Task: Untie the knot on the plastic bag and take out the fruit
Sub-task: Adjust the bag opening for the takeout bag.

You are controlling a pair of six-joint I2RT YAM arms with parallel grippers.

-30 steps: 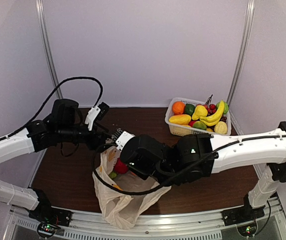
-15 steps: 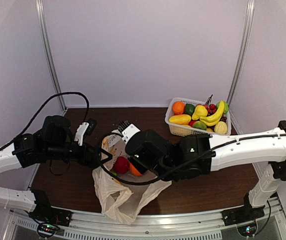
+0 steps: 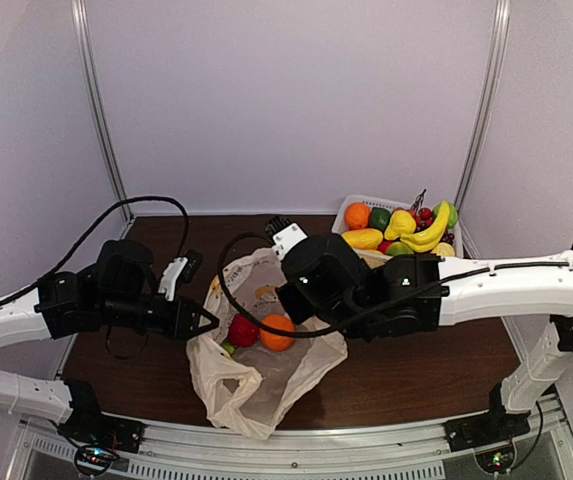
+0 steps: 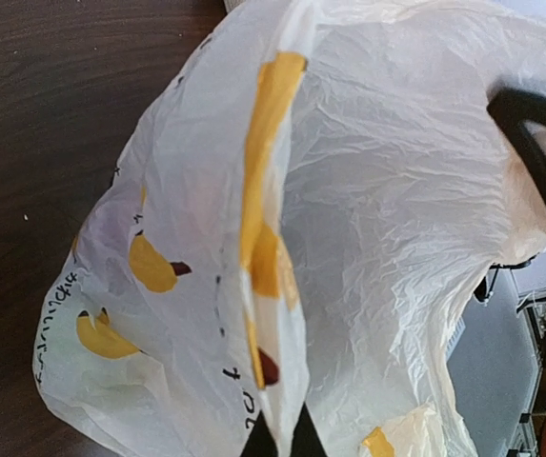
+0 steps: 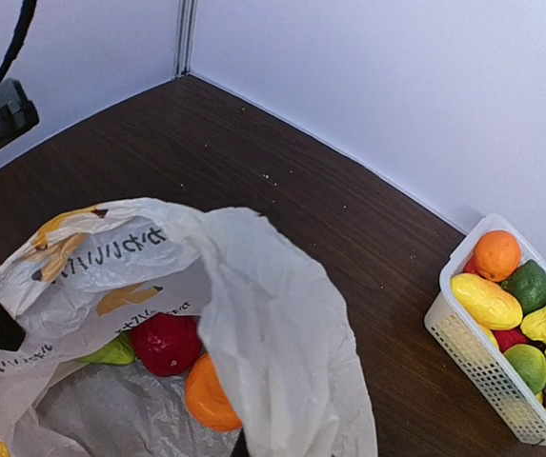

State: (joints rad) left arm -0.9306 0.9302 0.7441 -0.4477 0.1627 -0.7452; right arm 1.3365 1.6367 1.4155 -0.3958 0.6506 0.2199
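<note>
plastic bag (image 3: 251, 395), crinkly translucent cream, round smooth fruit (image 3: 277, 333) inside

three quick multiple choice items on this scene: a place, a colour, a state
1. Where is the white lattice plastic basket? A) back right of the dark wooden table B) front left C) centre
2. Round fruits seen in the thin cream plastic bag from above? A) blue, black B) red, orange C) white, pink
3. The bag's top is: A) knotted shut B) folded flat C) open
Answers: 1 A, it sits in the far right corner; 2 B, both lie in its mouth; 3 C, fruit shows inside.
</note>
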